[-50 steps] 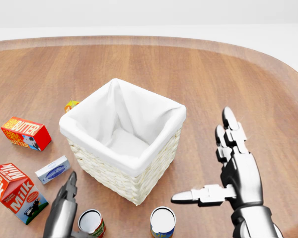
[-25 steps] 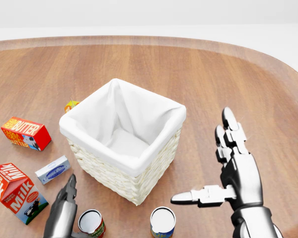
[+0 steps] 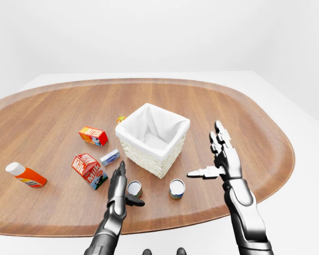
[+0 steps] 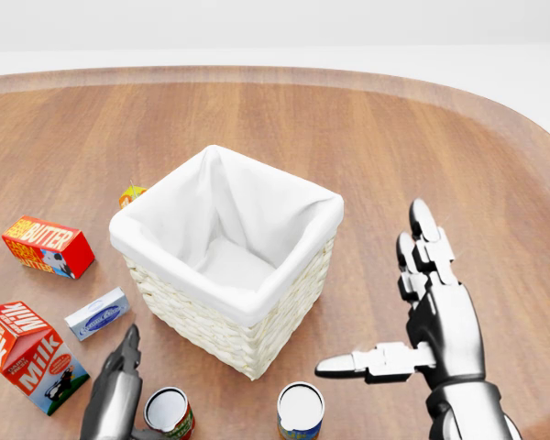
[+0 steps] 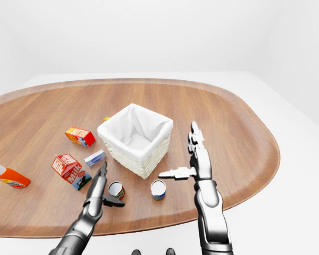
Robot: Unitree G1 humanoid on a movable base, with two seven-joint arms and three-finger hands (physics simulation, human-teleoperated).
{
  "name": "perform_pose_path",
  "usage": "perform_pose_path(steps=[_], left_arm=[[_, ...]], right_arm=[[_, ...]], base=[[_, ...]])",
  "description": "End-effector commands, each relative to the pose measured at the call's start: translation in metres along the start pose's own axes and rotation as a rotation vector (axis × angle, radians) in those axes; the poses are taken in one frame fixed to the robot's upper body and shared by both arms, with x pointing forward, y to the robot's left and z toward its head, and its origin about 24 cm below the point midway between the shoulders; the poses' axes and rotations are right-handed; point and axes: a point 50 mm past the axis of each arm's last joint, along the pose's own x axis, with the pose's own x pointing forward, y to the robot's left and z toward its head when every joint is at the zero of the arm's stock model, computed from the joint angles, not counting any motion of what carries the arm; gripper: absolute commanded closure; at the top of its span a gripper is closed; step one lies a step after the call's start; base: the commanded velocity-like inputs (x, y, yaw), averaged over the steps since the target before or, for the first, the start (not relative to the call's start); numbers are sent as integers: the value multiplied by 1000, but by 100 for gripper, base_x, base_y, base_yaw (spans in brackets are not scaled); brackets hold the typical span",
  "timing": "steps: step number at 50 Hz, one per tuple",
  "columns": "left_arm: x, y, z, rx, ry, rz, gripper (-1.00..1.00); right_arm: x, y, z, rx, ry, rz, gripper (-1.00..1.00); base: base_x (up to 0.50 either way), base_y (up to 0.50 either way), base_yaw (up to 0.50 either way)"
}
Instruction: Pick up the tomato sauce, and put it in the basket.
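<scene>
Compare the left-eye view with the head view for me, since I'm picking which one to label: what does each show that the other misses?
Only the left-eye view shows the orange bottle near the table's left edge, the table's whole outline and the white surroundings. Only the head view shows close detail: the basket's wicker weave and the print on the butter box. Both show the basket, milk carton, small blue-and-white box, two cans, and the open left hand and right hand.

Oval wooden table (image 3: 244,114) with raised rim stood on a white floor (image 3: 303,117) before plain white walls (image 3: 149,32), evenly lit.
</scene>
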Motion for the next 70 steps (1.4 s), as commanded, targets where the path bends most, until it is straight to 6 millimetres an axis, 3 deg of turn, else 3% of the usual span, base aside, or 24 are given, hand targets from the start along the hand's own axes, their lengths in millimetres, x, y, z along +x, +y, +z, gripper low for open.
perform_pose_path(steps=[1, 2, 3, 4, 25, 38, 48, 70], left_arm=[[0, -2, -1, 7, 6, -15, -77], [0, -2, -1, 5, 5, -15, 28], [0, -2, -1, 5, 5, -16, 80], [-1, 0, 3, -3, -17, -14, 100], [-1, 1, 5, -20, -26, -12, 100], [-17, 25, 43, -86, -228, 10, 100], [-33, 45, 62, -103, -261, 23, 100], [-46, 63, 78, -113, -331, 49, 100]], right_arm=[[1, -1, 0, 1, -2, -2, -100], [1, -1, 1, 1, -3, -2, -100], [1, -1, 1, 0, -3, -2, -100], [1, -1, 1, 0, -5, -2, -100], [1, 0, -1, 0, 3, -1, -100], [1, 0, -1, 0, 3, -3, -100], [2, 0, -1, -1, 3, -3, -100], [2, -2, 0, -1, 1, -7, -100]], base=[[0, 0, 0], [0, 0, 0], [0, 0, 0], [0, 0, 0], [0, 0, 0], [0, 0, 0], [0, 0, 0], [0, 0, 0]])
